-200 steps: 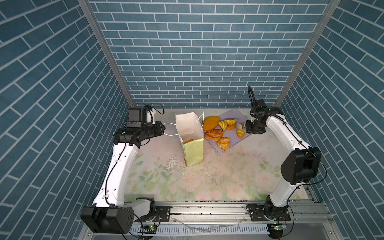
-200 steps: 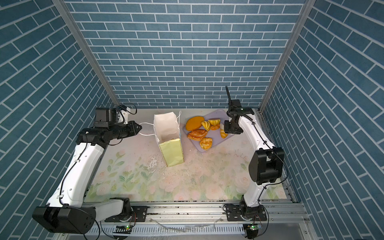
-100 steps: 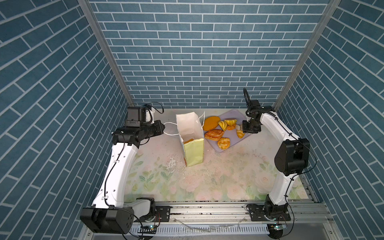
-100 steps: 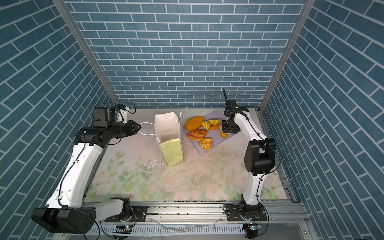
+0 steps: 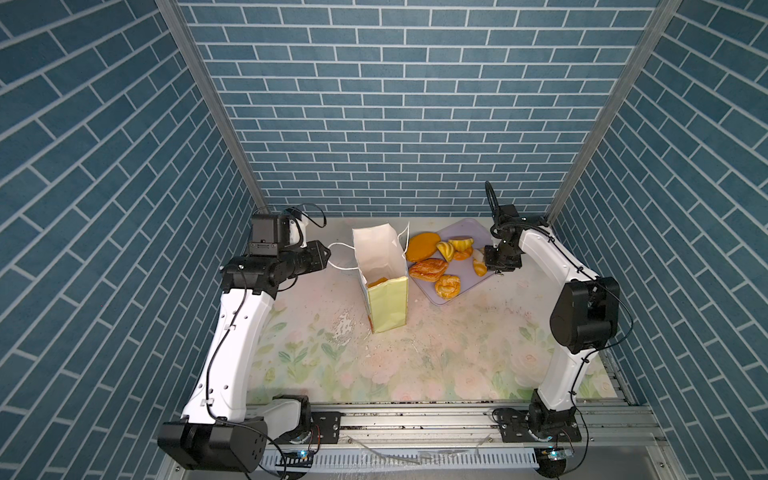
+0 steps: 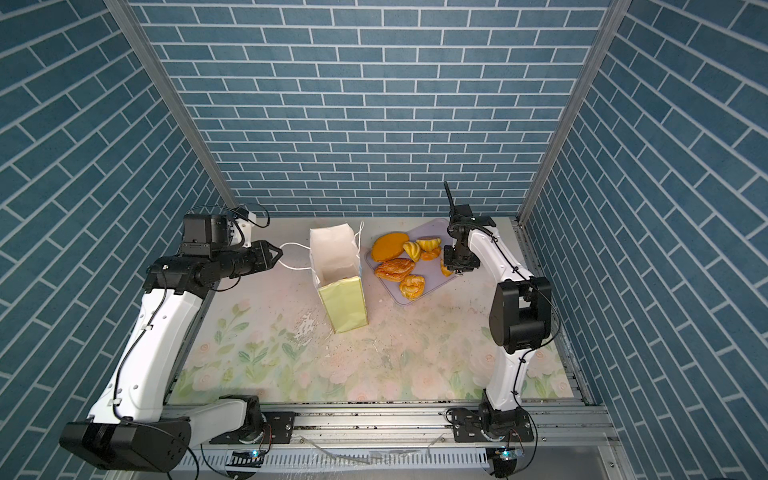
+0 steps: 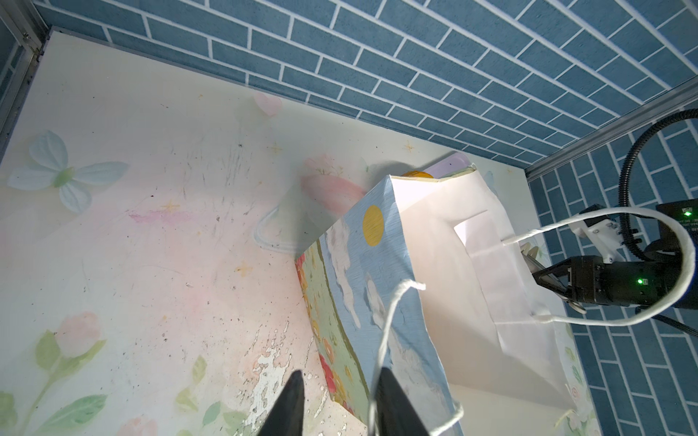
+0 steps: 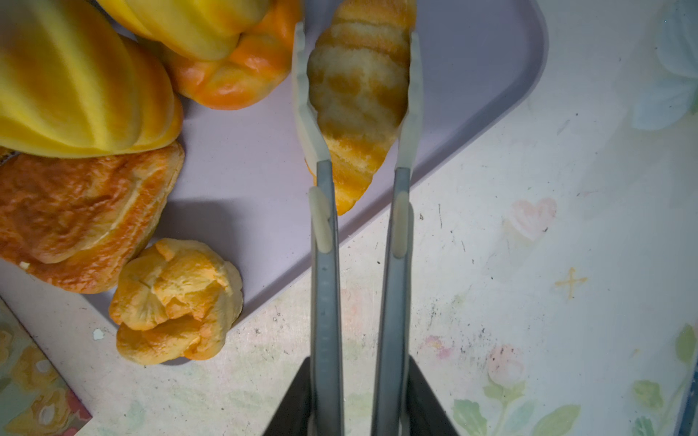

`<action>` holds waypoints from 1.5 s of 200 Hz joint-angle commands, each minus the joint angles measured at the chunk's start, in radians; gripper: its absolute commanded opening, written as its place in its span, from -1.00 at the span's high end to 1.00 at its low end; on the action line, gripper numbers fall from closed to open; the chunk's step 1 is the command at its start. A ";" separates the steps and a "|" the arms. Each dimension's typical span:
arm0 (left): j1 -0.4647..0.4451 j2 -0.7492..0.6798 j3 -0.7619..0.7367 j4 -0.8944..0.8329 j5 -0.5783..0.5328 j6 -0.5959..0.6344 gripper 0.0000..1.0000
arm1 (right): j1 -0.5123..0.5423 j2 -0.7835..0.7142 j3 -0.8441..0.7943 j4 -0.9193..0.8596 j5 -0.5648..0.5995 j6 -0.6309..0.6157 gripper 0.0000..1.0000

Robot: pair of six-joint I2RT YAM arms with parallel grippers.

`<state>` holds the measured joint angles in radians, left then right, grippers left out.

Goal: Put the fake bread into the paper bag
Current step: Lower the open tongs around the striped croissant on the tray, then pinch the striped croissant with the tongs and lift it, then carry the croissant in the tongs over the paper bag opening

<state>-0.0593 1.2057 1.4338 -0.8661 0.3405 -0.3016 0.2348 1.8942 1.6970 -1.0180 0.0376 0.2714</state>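
Right tool (image 8: 357, 32) pinches a croissant (image 8: 359, 94) at the tray (image 8: 472, 75) edge; left tool (image 7: 340, 373) gapes beside the paper bag (image 7: 377, 283).

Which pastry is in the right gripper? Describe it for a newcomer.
Find the lilac tray beside the paper bag. At its edge nearest the right arm, a croissant sits in the right gripper. Unlike its neighbours, it is pale, brown-striped.

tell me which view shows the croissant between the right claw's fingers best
The right wrist view: the striped croissant is close up at the lilac tray edge, fingers of the right claw against both sides. Both top views show only a small sliver. The left wrist view misses it.
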 commanded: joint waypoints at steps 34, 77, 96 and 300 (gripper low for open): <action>-0.002 -0.003 0.017 -0.007 -0.008 0.019 0.21 | 0.005 -0.127 -0.014 0.033 -0.013 -0.021 0.55; -0.005 -0.002 0.014 0.005 0.008 0.018 0.14 | 0.012 -0.177 -0.009 0.022 -0.012 -0.024 0.58; -0.009 -0.001 0.016 0.009 0.018 0.017 0.12 | 0.017 -0.208 -0.004 0.009 0.001 -0.026 0.59; -0.056 0.071 0.007 0.112 0.078 -0.018 0.34 | 0.522 -0.277 0.562 -0.022 -0.111 -0.204 0.68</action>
<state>-0.1062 1.2655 1.4479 -0.7811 0.4206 -0.3119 0.6914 1.5692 2.1830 -1.0477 -0.0586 0.1600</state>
